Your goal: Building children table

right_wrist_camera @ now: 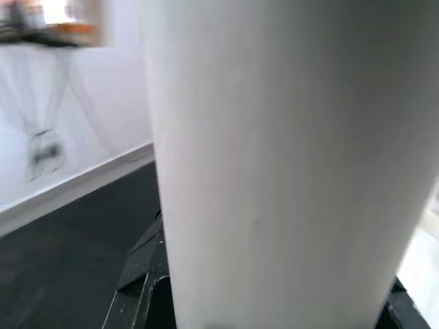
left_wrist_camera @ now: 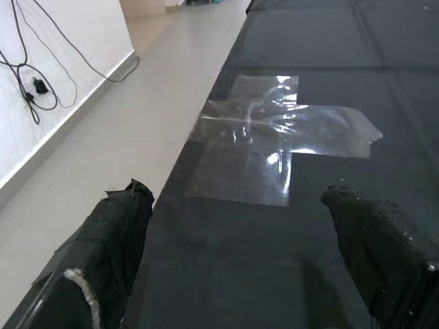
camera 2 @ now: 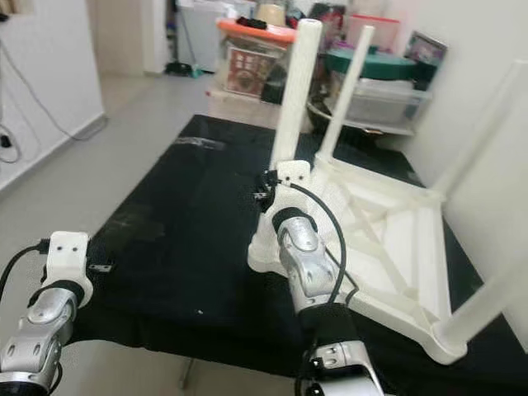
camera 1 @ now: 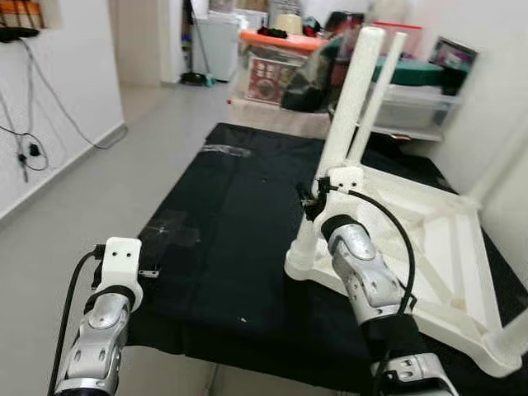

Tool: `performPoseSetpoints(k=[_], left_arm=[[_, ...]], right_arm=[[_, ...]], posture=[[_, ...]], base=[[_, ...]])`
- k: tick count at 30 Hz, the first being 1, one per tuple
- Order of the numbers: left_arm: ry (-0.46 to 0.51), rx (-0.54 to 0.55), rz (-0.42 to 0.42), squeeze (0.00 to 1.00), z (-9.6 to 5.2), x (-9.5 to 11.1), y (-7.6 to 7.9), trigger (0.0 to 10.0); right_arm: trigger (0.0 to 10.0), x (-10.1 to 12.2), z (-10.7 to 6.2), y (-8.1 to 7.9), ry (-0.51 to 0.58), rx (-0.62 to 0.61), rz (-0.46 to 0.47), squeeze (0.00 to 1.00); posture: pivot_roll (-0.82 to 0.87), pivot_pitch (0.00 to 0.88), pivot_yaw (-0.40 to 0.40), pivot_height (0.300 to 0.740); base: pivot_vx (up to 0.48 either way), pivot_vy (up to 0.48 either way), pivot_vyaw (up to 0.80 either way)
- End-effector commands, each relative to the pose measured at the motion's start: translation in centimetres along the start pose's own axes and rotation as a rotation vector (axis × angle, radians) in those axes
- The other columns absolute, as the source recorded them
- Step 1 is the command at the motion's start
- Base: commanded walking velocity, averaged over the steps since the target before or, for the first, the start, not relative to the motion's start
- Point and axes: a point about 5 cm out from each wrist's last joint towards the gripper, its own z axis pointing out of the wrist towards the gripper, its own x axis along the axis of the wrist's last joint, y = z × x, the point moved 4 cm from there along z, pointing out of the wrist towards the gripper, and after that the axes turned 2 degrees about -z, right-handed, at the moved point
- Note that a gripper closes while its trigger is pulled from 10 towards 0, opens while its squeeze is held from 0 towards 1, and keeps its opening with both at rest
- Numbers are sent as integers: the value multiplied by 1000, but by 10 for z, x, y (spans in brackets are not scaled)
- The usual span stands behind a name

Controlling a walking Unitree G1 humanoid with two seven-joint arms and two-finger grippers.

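A white children's table point(camera 1: 450, 247) lies upside down on a black-covered worktop point(camera 1: 231, 206), its legs pointing up. My right gripper point(camera 1: 316, 200) is at the base of the near-left leg point(camera 1: 351, 107). In the right wrist view that leg point(right_wrist_camera: 274, 157) sits between the black fingers point(right_wrist_camera: 137, 288), which are shut on it. My left gripper point(left_wrist_camera: 240, 226) hovers open over the worktop's left front edge, holding nothing, with a patch of clear tape point(left_wrist_camera: 274, 137) just ahead of it.
Storage bins, one with an orange lid point(camera 1: 276, 45), and clutter crowd the far end of the worktop. Grey floor point(camera 1: 107, 181) runs along the left, with cables point(camera 1: 25, 148) hanging on the white wall. Another white wall stands close on the right.
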Motion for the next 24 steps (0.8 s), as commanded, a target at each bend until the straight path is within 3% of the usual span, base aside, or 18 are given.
performPoseSetpoints(k=[1,4,8,10,15,24], left_arm=[[-3,-4,-1,0,1,0,5,10000],[-4,-3,-2,0,1,-1,5,10000],[-10,-2,-10,0,0,-3,5,10000],[-10,-2,-10,0,0,-3,5,10000],[-19,-5,-26,0,1,-4,6,10000],[-34,3,-54,0,-1,-8,5,10000]], right_arm=[[0,-24,-6,-4,-79,80,-34,0],[0,-21,-7,-8,-63,128,-50,0],[0,-18,-11,-22,-51,305,-57,0],[0,-18,-11,-22,-51,305,-57,0],[0,-12,-13,-29,-52,549,-66,0],[0,-9,-6,-37,-79,698,-24,0]], posture=[[65,0,-107,740],[65,0,-109,740],[70,0,-114,740],[70,0,-114,740],[78,0,-122,740],[101,0,-144,740]], base=[[0,0,0],[0,0,0],[0,0,0],[0,0,0],[0,0,0],[0,0,0]])
